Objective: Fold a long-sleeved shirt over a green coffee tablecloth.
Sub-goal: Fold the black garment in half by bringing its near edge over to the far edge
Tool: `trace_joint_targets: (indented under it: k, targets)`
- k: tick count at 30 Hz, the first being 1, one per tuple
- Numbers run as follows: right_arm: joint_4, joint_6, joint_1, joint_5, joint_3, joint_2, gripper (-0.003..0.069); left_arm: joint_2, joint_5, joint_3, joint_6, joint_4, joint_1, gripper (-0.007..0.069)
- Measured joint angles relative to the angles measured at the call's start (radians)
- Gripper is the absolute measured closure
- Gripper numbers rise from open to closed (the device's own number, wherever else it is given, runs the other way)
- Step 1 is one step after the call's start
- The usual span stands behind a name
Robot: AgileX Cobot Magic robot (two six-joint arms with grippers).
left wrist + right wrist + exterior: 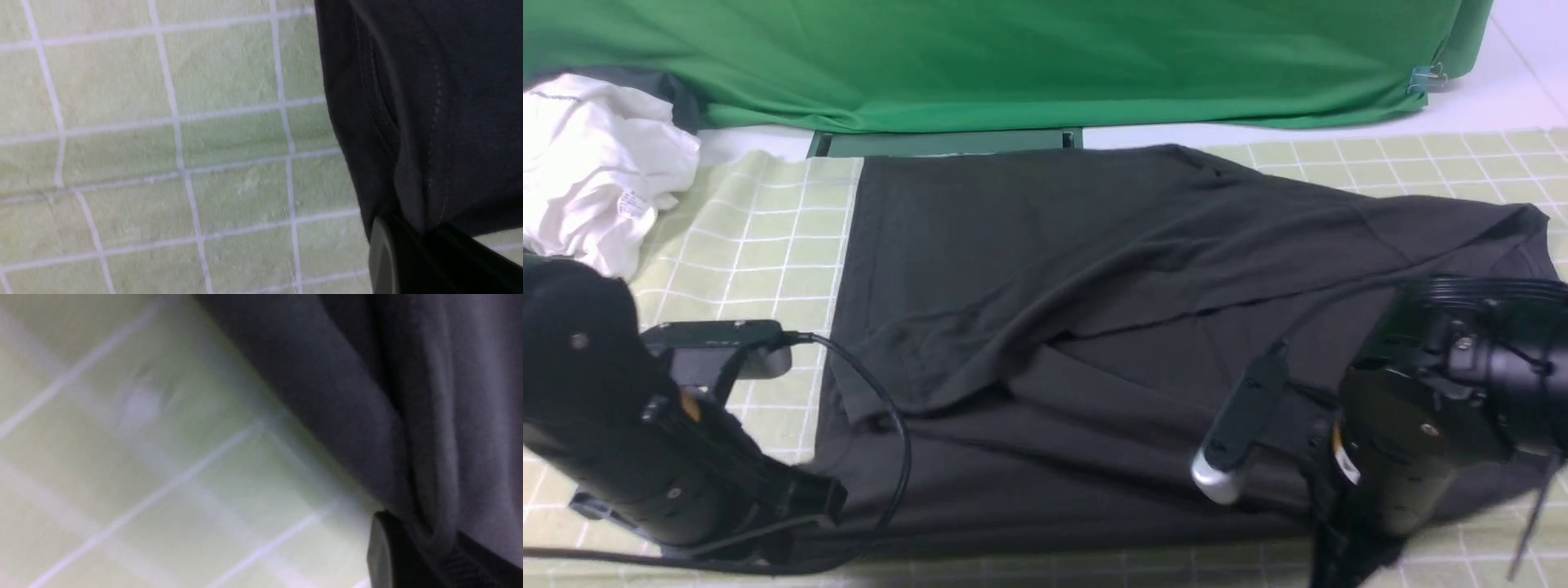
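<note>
Fingers [388, 261] of the left gripper [421, 241] are clamped tight on the shirt [429, 102] in the left wrist view. You can see the stitched hem puckering right where it runs in between them. The rest of the dark fabric hangs away from the fingers. The checked tablecloth [163, 143] lies flat just beside the pinch, apart from the fingers themselves.

The right wrist view is pretty blurry, ngl. The shirt's folds bunch up and funnel straight into the right gripper [425, 539], so it looks closed on the cloth too. One dark finger [384, 555] shows at the pinch, with the pale grid cloth next to it.

In the front view both grippers sit at the shirt's near edge, one at each end, but the arms hide the fingers. The shirt is spread out wrinkled on the tablecloth between them. It stretches away from the fingers toward the far side, with a big diagonal fold across the middle. A crumpled white garment [596, 163] sits well beyond the left gripper, off the shirt. A bright green cloth [1013, 57] runs along the back, past the shirt's far edge.
</note>
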Motion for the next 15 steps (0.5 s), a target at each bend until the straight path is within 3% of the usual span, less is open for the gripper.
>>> trace_joint_targets:
  k: [8,15]
  targets:
    - [0.071,0.024,0.000,0.026,0.094,-0.096,0.0629,-0.106,0.012,0.087,-0.002,-0.078,-0.002,0.0607]
    - [-0.022,0.035,0.000,0.050,0.017,-0.125,0.0629,-0.134,-0.038,0.048,-0.016,-0.088,-0.002,0.0607]
